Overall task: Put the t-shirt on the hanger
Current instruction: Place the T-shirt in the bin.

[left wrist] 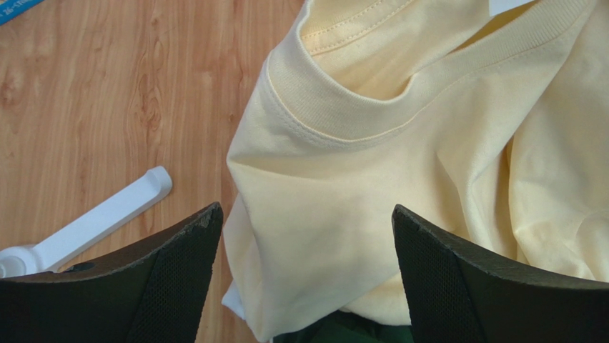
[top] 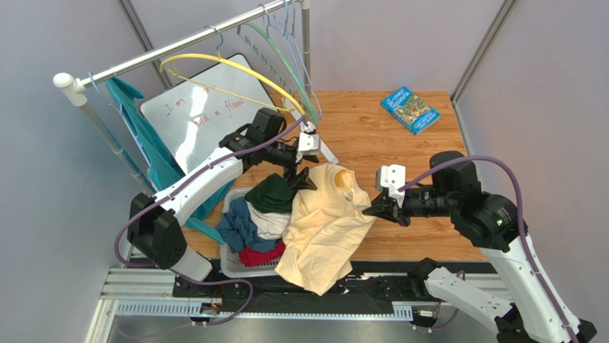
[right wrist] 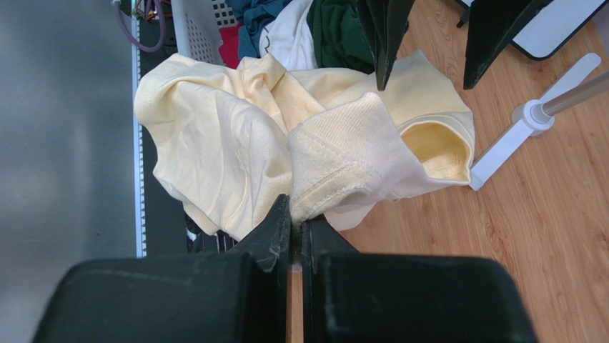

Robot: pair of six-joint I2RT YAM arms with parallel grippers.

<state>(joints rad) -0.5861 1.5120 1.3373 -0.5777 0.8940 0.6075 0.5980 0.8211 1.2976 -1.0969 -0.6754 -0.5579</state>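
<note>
The pale cream-yellow t-shirt (top: 325, 225) is held up crumpled above the wooden table (top: 400, 150), partly over the white plastic basket (top: 232, 266). Its long axis is running far to near: the ribbed neck is pointing toward the thin yellow hanger (top: 236, 63) on the metal rail (top: 143, 57), and the hem is hanging over the near edge. We are judging that the right gripper (right wrist: 294, 221), closed on a ribbed edge, is anchoring it, while the left gripper (left wrist: 307, 214) is hovering wide open over the collar.

Cream-yellow t-shirt (top: 325, 221) with a ribbed collar; bright yellow hanger (top: 207, 57); warm wood-grain table (top: 422, 153); blue-green book (top: 409, 109); white board (top: 193, 132) with red writing; teal garment (top: 154, 153); white basket (top: 236, 270), its clothes (top: 246, 225) dark green, blue, white and red; purple cables (top: 493, 161)
</note>
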